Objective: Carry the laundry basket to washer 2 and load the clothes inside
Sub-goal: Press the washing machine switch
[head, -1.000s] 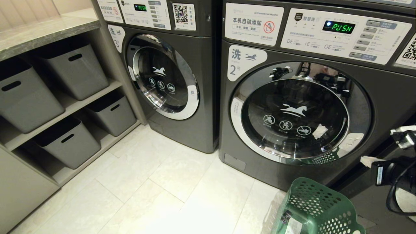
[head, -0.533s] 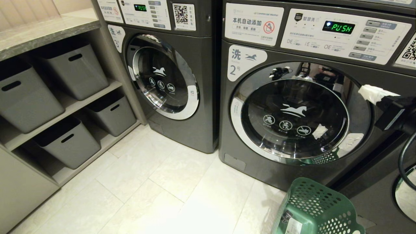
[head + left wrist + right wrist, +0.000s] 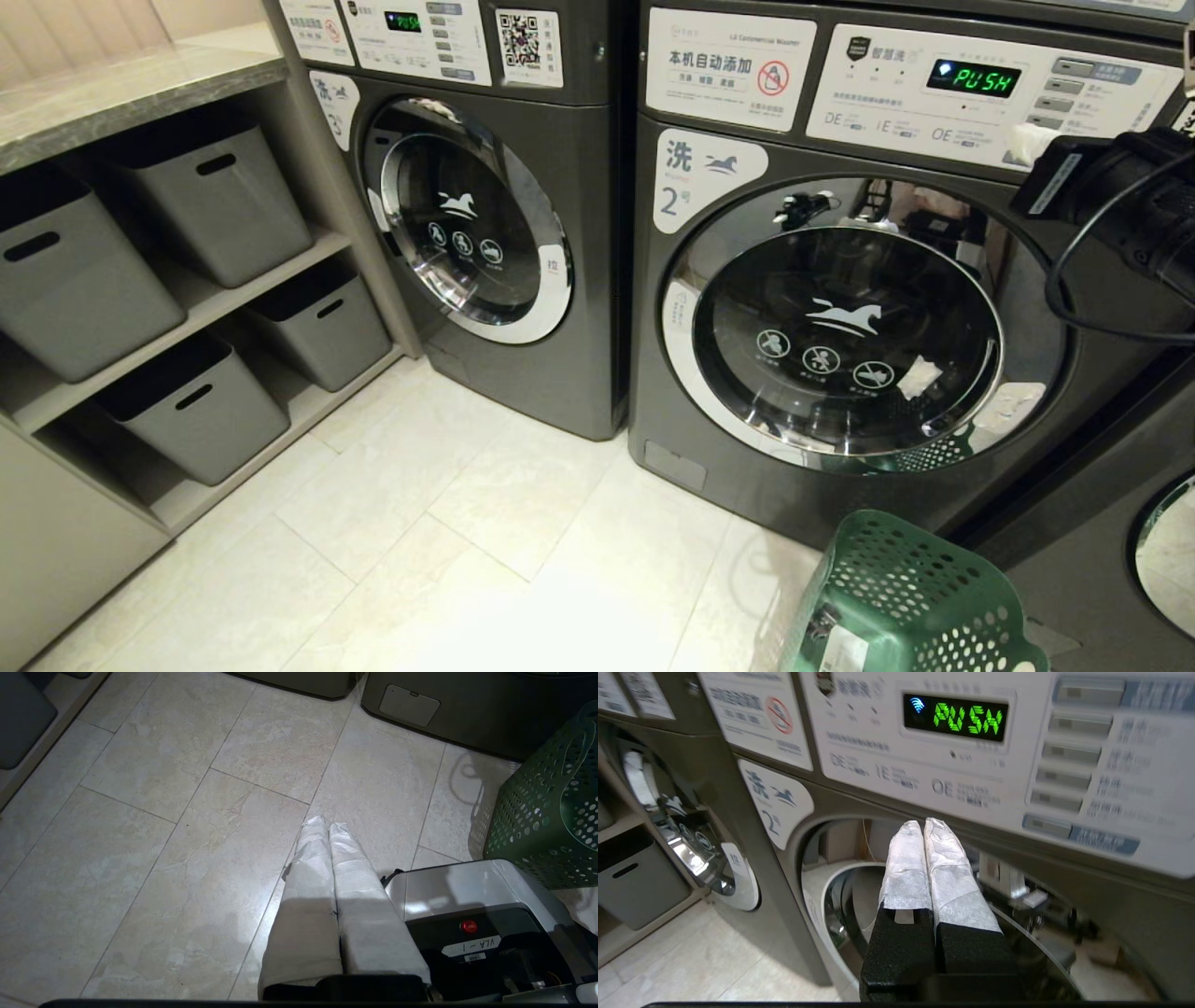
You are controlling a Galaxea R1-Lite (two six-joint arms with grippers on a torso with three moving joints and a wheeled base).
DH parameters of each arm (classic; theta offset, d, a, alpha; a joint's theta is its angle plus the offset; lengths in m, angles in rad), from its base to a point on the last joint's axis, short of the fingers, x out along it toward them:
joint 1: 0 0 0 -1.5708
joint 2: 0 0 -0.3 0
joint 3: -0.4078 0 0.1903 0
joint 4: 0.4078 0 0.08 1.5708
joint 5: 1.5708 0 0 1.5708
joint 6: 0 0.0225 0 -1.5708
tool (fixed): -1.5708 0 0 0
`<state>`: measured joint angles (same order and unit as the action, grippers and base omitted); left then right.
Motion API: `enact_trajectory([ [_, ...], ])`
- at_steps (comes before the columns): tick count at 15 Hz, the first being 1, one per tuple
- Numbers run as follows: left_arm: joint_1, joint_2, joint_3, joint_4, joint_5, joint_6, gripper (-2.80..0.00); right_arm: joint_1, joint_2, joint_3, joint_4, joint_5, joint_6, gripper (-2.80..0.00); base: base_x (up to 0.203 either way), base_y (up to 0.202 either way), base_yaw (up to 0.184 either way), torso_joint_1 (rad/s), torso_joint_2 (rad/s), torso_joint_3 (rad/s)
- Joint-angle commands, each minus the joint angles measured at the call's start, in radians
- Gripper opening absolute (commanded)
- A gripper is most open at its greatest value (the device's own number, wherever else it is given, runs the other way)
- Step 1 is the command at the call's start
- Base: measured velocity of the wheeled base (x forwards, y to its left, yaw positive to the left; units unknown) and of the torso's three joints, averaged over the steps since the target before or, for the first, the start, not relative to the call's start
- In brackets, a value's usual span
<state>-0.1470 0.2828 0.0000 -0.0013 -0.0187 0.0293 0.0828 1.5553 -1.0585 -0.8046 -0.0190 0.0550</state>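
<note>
Shelves, left of frame: we see plain grey storage bins (image 3: 210,201) on two levels under a stone-look counter; they play no part here.
Neighbour washer, upper centre-left: the door (image 3: 471,219) is shut, a small green display reads "PUSH", a QR code sits on its panel, and its number label is too skewed for us to read.
Left gripper, left wrist view: the left gripper (image 3: 327,828) hangs over the floor tiles, its white-wrapped fingers pressed together and holding nothing.
Washer 2, centre-right: on washer 2 (image 3: 845,322) we read "洗" and "2" beside a blue horse logo, "本机自动添加" and "LG Commercial Washer" on the left sticker, and a green "PUSH" on the display; the chrome-ringed door is not yet open.
Laundry basket, bottom right: the laundry basket (image 3: 910,597) stands on the floor just in front of washer 2's lower right corner, with a white sticker on its near side. We cannot make out the clothes inside it.
What changed, right edge: a second ago the right gripper (image 3: 1027,142) sat low beside the basket; it has climbed past the door rim to the control panel's lower edge, fingers pressed together and empty.
Meaning for the task: we judge the carrying done and the arm working toward opening washer 2, so loading has not begun.
</note>
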Motion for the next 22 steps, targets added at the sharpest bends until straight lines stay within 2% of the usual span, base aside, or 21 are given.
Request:
enact_trajectory([
  [1, 0.0, 0.001, 0.002, 0.0, 0.0, 0.0, -2.8, -0.001, 0.036, -0.076, 0.12, -0.047, 0.038, -2.8, 0.0, 0.0, 0.0, 0.0, 0.0, 0.0],
  [6, 0.0, 0.001, 0.002, 0.0, 0.0, 0.0, -2.8, -0.033, -0.05, -0.03, 0.209, -0.071, 0.044, -2.8, 0.0, 0.0, 0.0, 0.0, 0.0, 0.0],
  [11, 0.0, 0.001, 0.002, 0.0, 0.0, 0.0, -2.8, -0.06, -0.056, 0.036, 0.123, -0.079, 0.036, -2.8, 0.0, 0.0, 0.0, 0.0, 0.0, 0.0],
  [14, 0.0, 0.001, 0.001, 0.0, 0.0, 0.0, -2.8, -0.115, 0.005, 0.01, 0.023, -0.074, -0.03, -2.8, 0.0, 0.0, 0.0, 0.0, 0.0, 0.0],
  [22, 0.0, 0.001, 0.002, 0.0, 0.0, 0.0, -2.8, -0.129, 0.019, -0.011, 0.011, 0.007, -0.035, -2.8, 0.0, 0.0, 0.0, 0.0, 0.0, 0.0],
])
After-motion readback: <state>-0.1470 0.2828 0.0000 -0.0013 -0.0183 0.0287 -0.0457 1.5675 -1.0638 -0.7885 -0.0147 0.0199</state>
